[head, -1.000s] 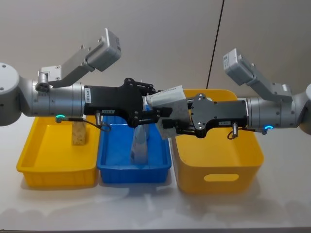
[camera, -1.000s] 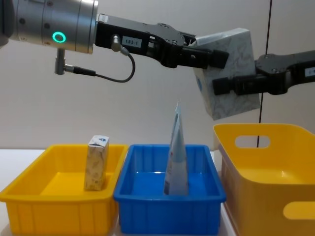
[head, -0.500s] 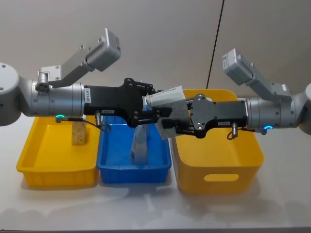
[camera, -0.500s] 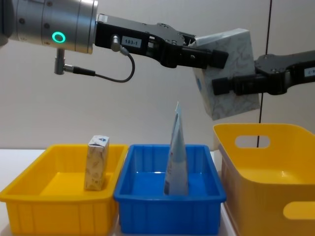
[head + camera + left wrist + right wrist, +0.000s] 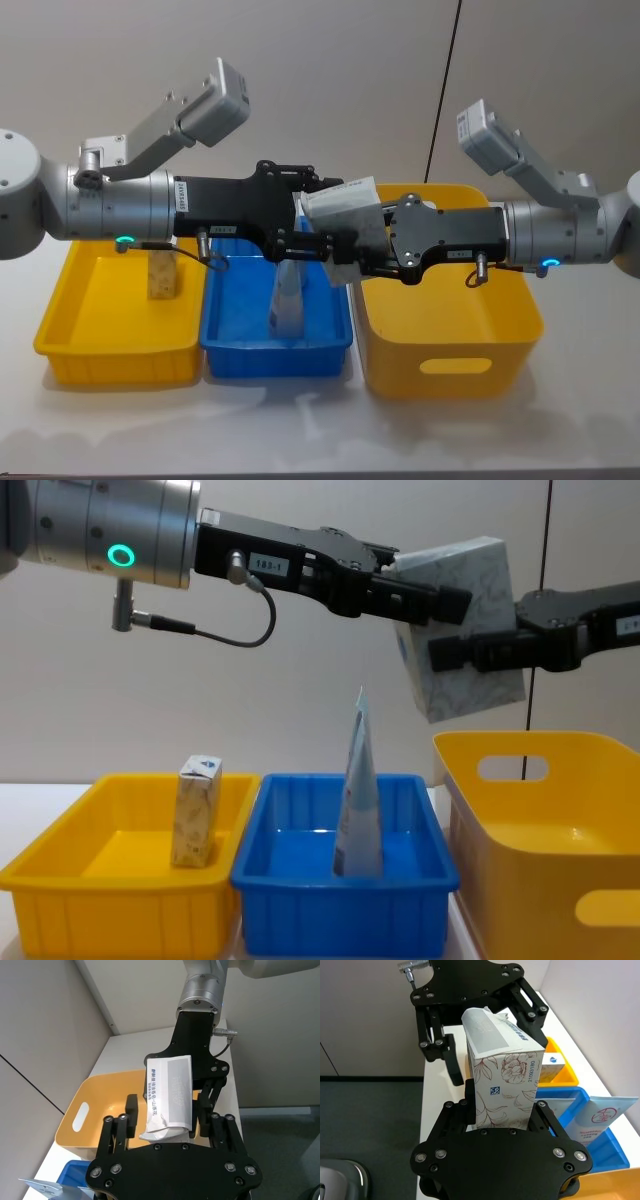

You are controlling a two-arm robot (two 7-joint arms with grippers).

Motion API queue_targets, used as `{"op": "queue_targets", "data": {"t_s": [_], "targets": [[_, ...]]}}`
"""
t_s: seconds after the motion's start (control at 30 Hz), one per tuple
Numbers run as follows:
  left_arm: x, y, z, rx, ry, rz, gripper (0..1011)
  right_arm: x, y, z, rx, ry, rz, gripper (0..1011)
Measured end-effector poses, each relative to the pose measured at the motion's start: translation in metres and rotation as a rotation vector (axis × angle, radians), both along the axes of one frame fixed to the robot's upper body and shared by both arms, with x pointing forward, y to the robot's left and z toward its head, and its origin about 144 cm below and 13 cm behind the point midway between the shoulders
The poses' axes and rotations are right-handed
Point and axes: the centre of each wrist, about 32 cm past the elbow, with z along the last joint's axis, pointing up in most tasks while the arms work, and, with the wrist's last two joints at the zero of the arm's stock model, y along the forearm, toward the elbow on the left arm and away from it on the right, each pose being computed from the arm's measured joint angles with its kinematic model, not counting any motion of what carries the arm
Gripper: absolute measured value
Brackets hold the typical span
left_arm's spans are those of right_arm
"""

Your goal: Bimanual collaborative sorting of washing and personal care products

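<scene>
A pale marbled soap box [image 5: 345,203] hangs in the air between the two arms, above the gap between the blue bin [image 5: 235,352] and the large yellow bin [image 5: 450,340]. My right gripper [image 5: 352,240] is shut on it from the right; the right wrist view shows its fingers [image 5: 470,1105] pressed against the box [image 5: 505,1072]. My left gripper [image 5: 325,218] reaches in from the left and stands open around the box [image 5: 169,1091], with a small gap at each finger [image 5: 132,1110]. A light blue tube [image 5: 358,800] stands upright in the blue bin.
A small floral carton [image 5: 162,276] stands in the shallow yellow bin [image 5: 110,355] at the left. The three bins sit side by side near the table's front. A black cable [image 5: 440,90] runs down the wall behind the large yellow bin.
My left gripper's fingers have spread slightly and let go of the box. The right gripper still holds it in the same place.
</scene>
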Motion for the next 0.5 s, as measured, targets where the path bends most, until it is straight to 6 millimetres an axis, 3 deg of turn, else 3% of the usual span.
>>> {"op": "queue_targets", "data": {"t_s": [0.33,0.5], "targets": [[-0.0002,0.0005,0.0002,0.0,-0.001,0.002,958,-0.0008,0.0008,-0.0026,0.015,-0.009,-0.004,353],[-0.0019,0.0018,-0.0007,-0.005,0.001,0.016,1001,-0.0024,-0.0005,-0.004,0.025,-0.02,-0.026,353]]}}
